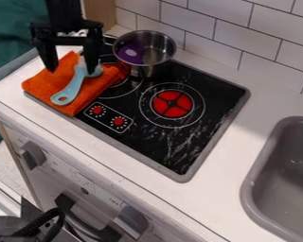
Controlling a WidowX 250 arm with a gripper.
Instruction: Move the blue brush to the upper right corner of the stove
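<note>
Toy kitchen cabinetry, with a pale front (78, 182), runs along the near side, where two grey knobs (32, 155) stick out and a dark handle (84, 220) is set between and below them. Dark equipment (27, 229) sits at the lower left edge of the view.

Above the front lies a white counter (233, 177), with a grey sink (252, 189) let into it at the right of the view. Left of the sink is a black stove (179, 151) with a grey rim, red-and-white control dials (119, 121) and a red burner (173, 104). An orange cloth (43, 87) covers the stove's left corner and part of the counter.

On that cloth lies the blue brush (73, 89), its holed handle end toward the near side and its head farther back. The gripper (70, 71) hangs down over the cloth, its fingers spread apart, one of them right by the brush head; whether they touch, I cannot tell.

Farther back, a metal pot (144, 68) holding something purple (130, 53) stands at the stove's far side, before a white tiled wall (223, 38).
</note>
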